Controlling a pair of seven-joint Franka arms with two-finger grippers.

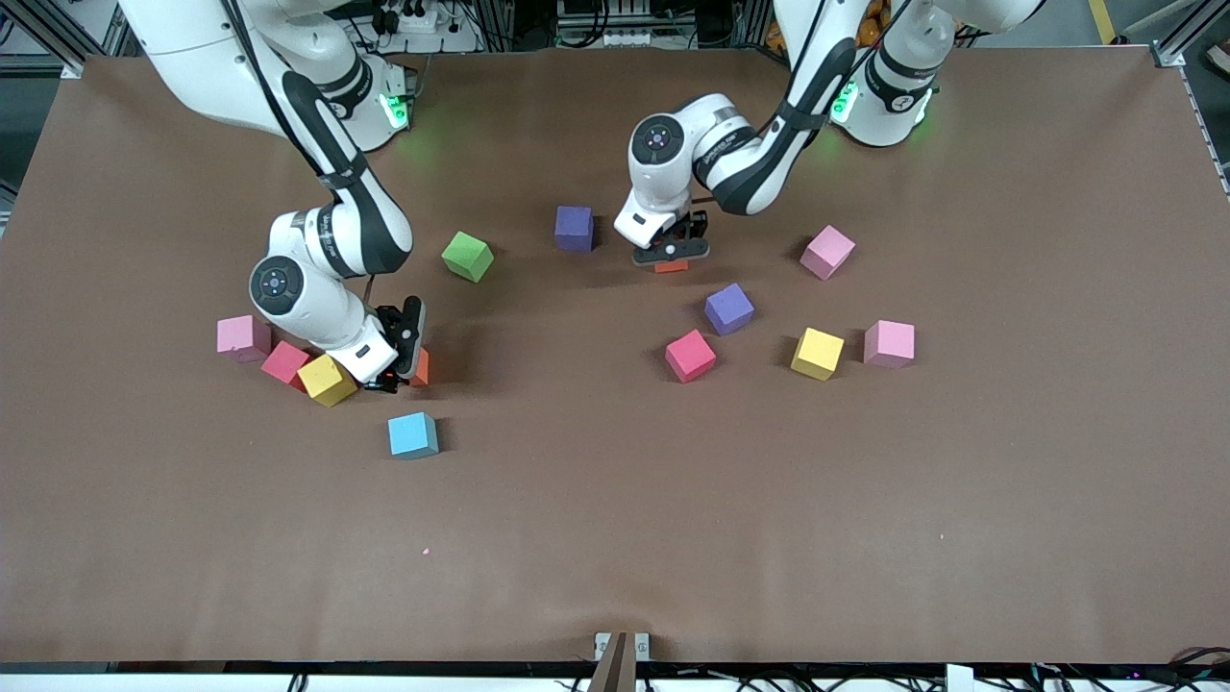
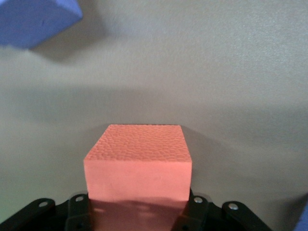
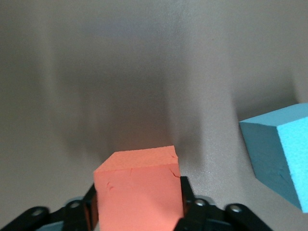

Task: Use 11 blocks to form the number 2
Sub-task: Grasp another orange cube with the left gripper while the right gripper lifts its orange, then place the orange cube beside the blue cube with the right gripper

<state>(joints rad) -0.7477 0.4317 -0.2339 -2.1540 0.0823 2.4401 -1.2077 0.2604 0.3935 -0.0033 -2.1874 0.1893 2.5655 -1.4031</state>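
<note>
The left gripper is clamped on an orange block, and the right is closing on another. The left gripper [image 1: 671,252] is down at the table beside the purple block [image 1: 574,228], its fingers pressed flat against opposite sides of an orange block [image 2: 138,161]. The right gripper [image 1: 402,358] is down beside a yellow block [image 1: 327,380] and is closing around a second orange block [image 3: 137,187], with a sky blue block [image 1: 413,434] just nearer the front camera.

The remaining blocks lie scattered over the brown table [image 1: 615,538]; no figure is yet formed.

The blocks are equal matte foam cubes with finely pitted faces and sharp edges; one shows small nicks. They are judged light, soft and slightly yielding, not slippery. Best hold is across two parallel faces at mid-height, with moderate pressure to avoid denting.
</note>
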